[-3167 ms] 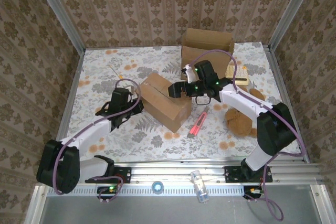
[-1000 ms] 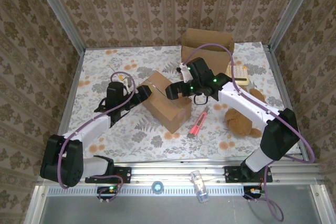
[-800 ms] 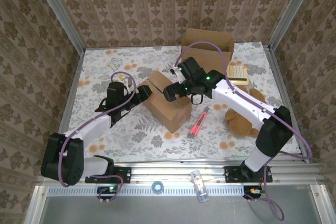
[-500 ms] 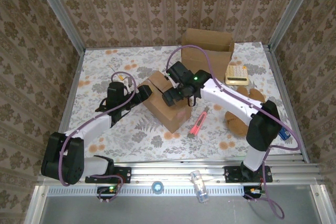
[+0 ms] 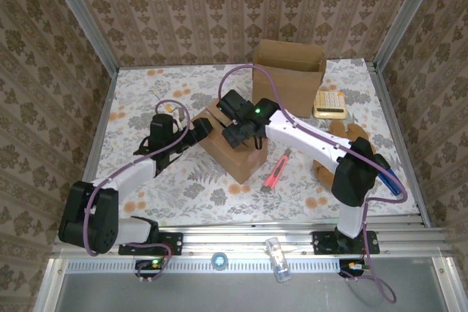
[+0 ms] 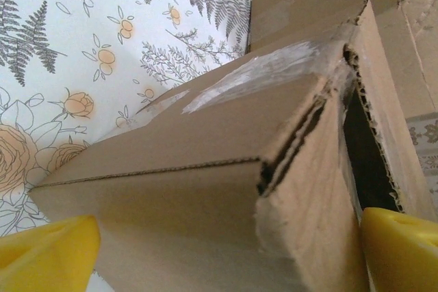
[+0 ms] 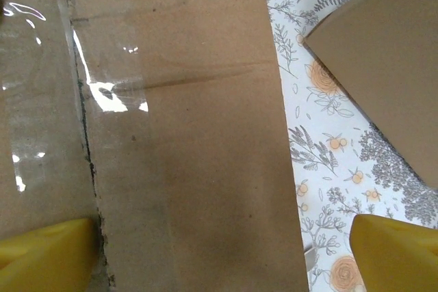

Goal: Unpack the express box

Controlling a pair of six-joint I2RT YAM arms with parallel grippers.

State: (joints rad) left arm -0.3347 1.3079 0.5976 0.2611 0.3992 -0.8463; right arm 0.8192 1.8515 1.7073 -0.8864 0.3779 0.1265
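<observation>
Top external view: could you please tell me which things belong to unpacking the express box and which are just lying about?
Job in hand:
express box
left gripper and right gripper, both open at the box
red cutter, probably

Lying about:
open carton at the back
calculator
brown plush toy

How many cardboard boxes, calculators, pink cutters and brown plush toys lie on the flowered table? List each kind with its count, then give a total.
Cardboard boxes: 2 (taped box, open box)
Calculator: 1
Pink cutter: 1
Brown plush toy: 1
Total: 5
</observation>
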